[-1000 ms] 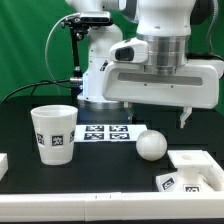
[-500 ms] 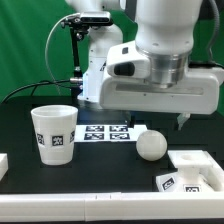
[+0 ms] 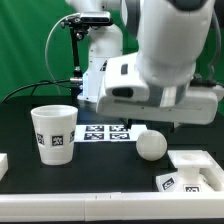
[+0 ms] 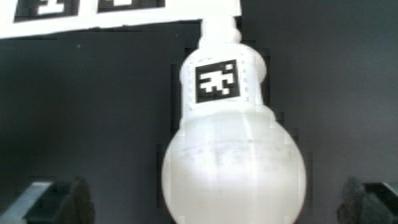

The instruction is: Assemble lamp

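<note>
**Exterior view and wrist view: open gripper above a lamp bulb on a black table**

Exterior view shows a matte black tabletop (image 3: pixel 105 165) in front of a green curtain (image 3: pixel 25 45). A large white robot pedestal (image 3: pixel 98 80) stands at the far edge. The white arm (image 3: pixel 165 50) fills the upper part of the picture on the exterior view's right and hides part of its own gripper.

The cup-shaped white shade (image 3: pixel 55 133) stands upright, open end up, near the table edge on the exterior view's left, with a square tag on its side. The marker board (image 3: pixel 105 133) lies flat mid-table. Just beside it, on the exterior view's right, the bulb (image 3: pixel 151 144) lies on its side. The blocky base (image 3: pixel 195 172) sits in the near corner on the exterior view's right, apart from the bulb.

The wrist view looks down at a slant on the bulb (image 4: pixel 222 140), whose tagged neck reaches the marker board's (image 4: pixel 107 15) edge. The gripper (image 4: pixel 214 205) is spread wide, with its dark fingers (image 4: pixel 54 203) on either side of the round head and clear of it.
</note>
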Motion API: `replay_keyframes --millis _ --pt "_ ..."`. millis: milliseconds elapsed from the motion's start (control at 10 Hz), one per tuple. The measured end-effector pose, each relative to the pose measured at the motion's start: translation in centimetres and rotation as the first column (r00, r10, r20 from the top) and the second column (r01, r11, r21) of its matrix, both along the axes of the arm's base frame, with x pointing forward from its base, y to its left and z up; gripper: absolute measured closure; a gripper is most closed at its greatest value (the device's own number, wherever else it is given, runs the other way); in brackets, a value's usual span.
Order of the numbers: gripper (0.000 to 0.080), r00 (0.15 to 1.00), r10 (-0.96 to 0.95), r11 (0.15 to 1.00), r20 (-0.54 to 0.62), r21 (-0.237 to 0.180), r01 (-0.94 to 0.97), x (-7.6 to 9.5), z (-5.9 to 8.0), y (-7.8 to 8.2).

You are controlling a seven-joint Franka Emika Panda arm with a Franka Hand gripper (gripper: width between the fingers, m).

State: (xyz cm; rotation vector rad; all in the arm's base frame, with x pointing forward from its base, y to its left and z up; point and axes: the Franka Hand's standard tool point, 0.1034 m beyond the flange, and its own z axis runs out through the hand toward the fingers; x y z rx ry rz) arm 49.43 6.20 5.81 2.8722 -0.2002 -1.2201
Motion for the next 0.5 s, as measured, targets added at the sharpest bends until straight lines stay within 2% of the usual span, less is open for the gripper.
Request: replay_keyframes --millis 200,300,500 --pt "0.0100 0.980 -0.005 1.000 -0.198 0.021 0.010 -0.03 0.50 0.08" --pt "0.0100 0.973 0.005 1.000 -0.232 0.021 0.000 0.61 0.34 0.02" --pt "0.0100 0.972 0.005 1.000 -0.234 0.021 0.000 0.62 0.04 0.04"
